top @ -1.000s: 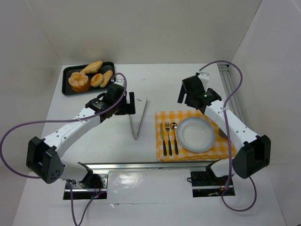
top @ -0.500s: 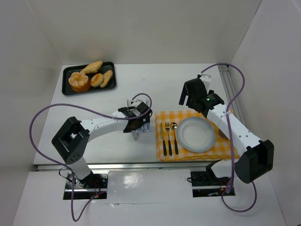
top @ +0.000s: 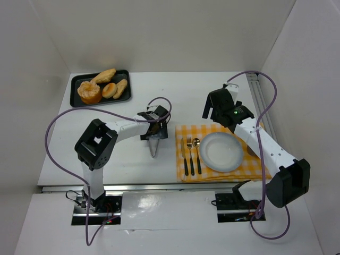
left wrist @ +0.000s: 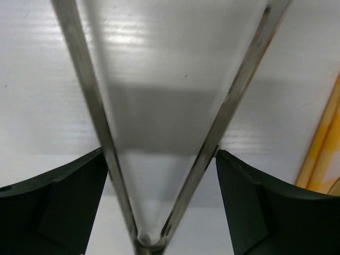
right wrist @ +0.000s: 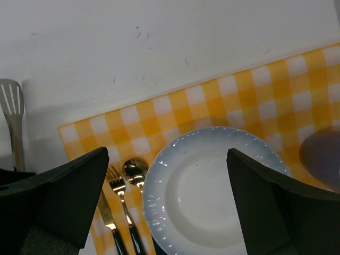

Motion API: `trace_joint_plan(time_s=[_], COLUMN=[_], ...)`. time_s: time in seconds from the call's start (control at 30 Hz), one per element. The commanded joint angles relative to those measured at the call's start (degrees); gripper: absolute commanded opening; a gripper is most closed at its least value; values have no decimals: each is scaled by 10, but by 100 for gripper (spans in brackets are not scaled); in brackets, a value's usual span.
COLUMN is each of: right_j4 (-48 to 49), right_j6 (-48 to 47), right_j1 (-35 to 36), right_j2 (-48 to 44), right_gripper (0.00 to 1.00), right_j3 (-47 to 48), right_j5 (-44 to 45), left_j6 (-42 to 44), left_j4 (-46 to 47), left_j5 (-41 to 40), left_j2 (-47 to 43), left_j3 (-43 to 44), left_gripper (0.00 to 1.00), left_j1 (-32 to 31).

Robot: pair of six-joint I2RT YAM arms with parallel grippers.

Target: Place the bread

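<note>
Hanging low over metal tongs [top: 154,141] in middle of top view: left gripper [top: 154,125], fingers [left wrist: 58,196] wide, one each side of two tong arms (tongs not squeezed shut). Tongs lie on white table [top: 180,87], spread in V. Bread [top: 104,76] sits on black tray [top: 75,85], upper left, well apart from both grippers. Right gripper [right wrist: 167,154] wide too, holding nothing, over top edge of yellow checked cloth [right wrist: 255,90] with plate [right wrist: 212,196], knife [top: 186,156], fork [right wrist: 121,199], spoon [right wrist: 134,170].
</note>
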Motion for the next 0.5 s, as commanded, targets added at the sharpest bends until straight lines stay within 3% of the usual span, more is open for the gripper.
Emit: trace_joint_plan(time_s=[0.0, 0.13, 0.17, 0.27, 0.37, 0.47], right_j4=[23, 23, 17, 17, 17, 23], right_j6=[-3, -3, -3, -3, -3, -3], right_j1=[-3, -9, -9, -9, -9, -9], right_j2=[-19, -19, -19, -19, -19, -19], right_gripper=[99, 99, 99, 99, 99, 99], right_j3=[5, 5, 5, 5, 5, 11], right_j5=[3, -3, 3, 3, 3, 3], left_j6=[27, 27, 27, 42, 69, 119], left_j4=[20, 7, 7, -27, -41, -56], left_j5=[0, 0, -8, -35, -35, 25], left_j2=[41, 47, 40, -8, -56, -110], left_j3=[45, 69, 69, 89, 98, 116], left_gripper=[92, 63, 45, 18, 15, 14], left_j1=[6, 6, 11, 16, 29, 74])
